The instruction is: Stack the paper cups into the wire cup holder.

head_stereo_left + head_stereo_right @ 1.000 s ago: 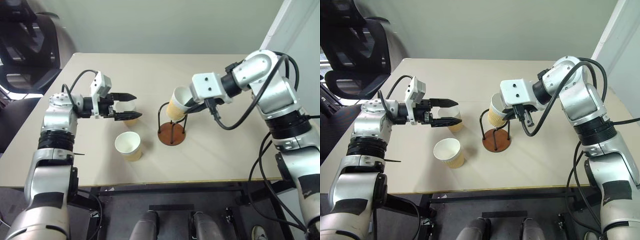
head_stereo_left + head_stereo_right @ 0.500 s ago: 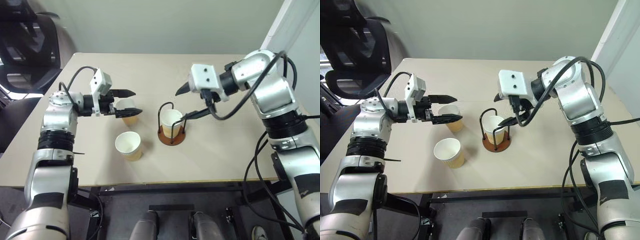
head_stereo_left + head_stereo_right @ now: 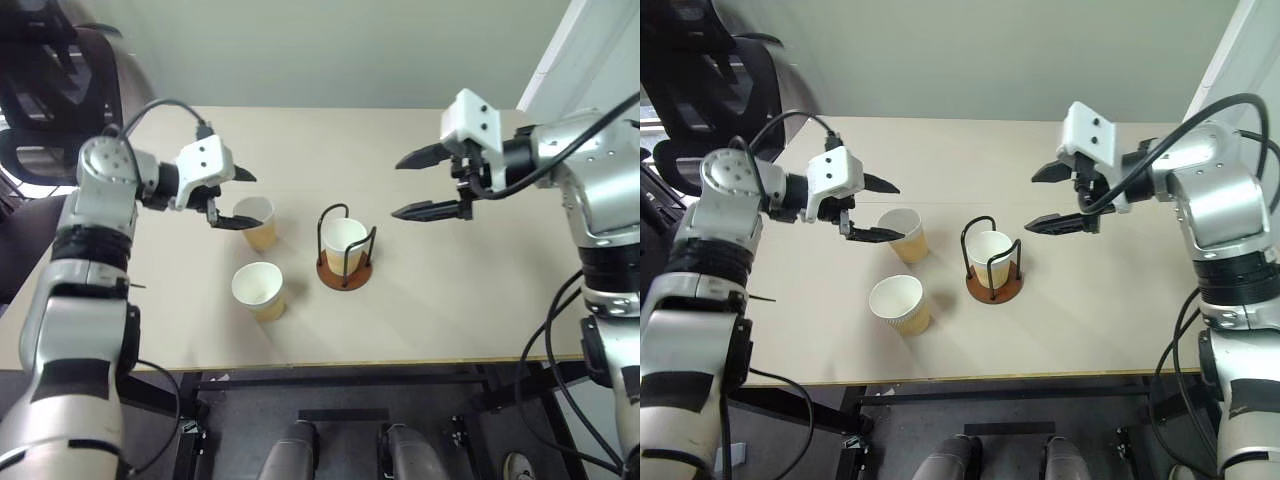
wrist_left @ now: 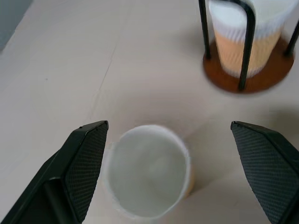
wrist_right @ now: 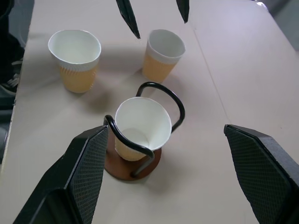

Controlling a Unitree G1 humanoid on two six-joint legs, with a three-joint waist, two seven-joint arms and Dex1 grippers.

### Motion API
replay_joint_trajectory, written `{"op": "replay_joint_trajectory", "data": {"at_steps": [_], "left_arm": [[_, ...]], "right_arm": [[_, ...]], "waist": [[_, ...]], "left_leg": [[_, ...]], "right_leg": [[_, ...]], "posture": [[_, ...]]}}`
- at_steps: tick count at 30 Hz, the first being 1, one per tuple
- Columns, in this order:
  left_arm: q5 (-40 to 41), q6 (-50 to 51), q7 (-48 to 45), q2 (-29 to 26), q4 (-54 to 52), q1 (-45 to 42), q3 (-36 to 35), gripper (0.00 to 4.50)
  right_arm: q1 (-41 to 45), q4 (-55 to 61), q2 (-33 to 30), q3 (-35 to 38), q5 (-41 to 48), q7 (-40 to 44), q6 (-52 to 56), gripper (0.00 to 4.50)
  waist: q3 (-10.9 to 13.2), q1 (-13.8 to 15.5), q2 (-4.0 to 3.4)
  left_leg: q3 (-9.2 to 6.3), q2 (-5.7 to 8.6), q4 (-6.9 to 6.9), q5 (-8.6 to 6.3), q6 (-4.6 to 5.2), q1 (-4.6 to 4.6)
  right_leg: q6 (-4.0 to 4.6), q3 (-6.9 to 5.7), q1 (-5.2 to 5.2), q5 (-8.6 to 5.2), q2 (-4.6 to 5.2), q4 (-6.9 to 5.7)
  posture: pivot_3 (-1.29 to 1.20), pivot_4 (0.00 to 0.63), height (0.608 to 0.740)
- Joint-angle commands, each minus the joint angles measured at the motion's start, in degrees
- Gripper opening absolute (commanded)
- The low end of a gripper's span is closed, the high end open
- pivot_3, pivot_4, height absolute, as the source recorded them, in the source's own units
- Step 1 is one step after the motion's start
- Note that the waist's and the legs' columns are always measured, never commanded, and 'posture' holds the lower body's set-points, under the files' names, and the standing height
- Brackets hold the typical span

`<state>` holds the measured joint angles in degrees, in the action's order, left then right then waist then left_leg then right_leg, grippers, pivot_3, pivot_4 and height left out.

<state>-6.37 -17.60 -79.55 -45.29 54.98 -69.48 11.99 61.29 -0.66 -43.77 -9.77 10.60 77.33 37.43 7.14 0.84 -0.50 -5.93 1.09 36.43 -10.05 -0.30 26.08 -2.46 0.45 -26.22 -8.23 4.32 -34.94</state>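
Black left tool (image 3: 233,198) partly covers the farther cup (image 3: 255,222).

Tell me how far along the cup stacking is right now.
Done: one tan paper cup stands upright inside the black wire cup holder with the reddish-brown disc base. In hand: nothing. The right gripper is open, apart from the holder, and the open left gripper hovers over the farther loose paper cup, not gripping it. Left: that cup and the nearer loose paper cup, both upright on the beige table.
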Motion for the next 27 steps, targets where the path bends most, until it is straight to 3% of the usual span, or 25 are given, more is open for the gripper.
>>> {"op": "replay_joint_trajectory", "data": {"at_steps": [1, 8, 25, 27], "left_arm": [[-5.61, -6.41, 1.34, -0.7, 2.59, -3.91, 3.17, 4.5], [-13.52, -11.06, 1.94, -0.22, 5.91, -6.57, 9.33, 4.5], [-17.81, -13.67, 3.05, 1.1, 10.49, -6.38, 11.56, 4.5], [-18.3, -13.78, 3.13, 1.44, 10.77, -5.95, 11.86, 4.14]], "right_arm": [[0.41, 2.27, -1.52, 2.58, 1.96, -1.19, 1.08, 3.99], [0.68, 2.28, -3.2, 2.66, 3.59, -1.88, 2.45, 3.99], [0.43, 2.18, -4.34, 1.85, 4.75, -2.94, 2.02, 3.99], [0.26, 2.4, -4.39, 1.87, 4.79, -3.02, 2.08, 4.03]], "waist": [[0.0, -0.1, -0.01], [0.0, -0.19, -0.01], [0.0, -0.17, 0.0], [-0.01, -0.2, 0.01]], "left_leg": [[0.04, 0.02, -0.04, 0.0, 0.01, -0.03], [0.04, -0.08, -0.15, -0.01, 0.0, -0.02], [0.08, 0.0, -0.14, -0.04, 0.02, 0.07], [0.13, 0.05, -0.13, -0.04, 0.03, 0.07]], "right_leg": [[-0.01, 0.03, 0.0, -0.01, 0.01, 0.0], [-0.06, 0.01, -0.06, -0.05, -0.04, 0.0], [-0.05, -0.05, -0.17, -0.08, -0.09, -0.03], [-0.05, -0.05, -0.17, -0.08, -0.13, -0.04]], "posture": [[0.0, 0.15, 0.74], [0.0, 0.15, 0.74], [0.0, 0.15, 0.74], [0.0, 0.15, 0.74]]}}
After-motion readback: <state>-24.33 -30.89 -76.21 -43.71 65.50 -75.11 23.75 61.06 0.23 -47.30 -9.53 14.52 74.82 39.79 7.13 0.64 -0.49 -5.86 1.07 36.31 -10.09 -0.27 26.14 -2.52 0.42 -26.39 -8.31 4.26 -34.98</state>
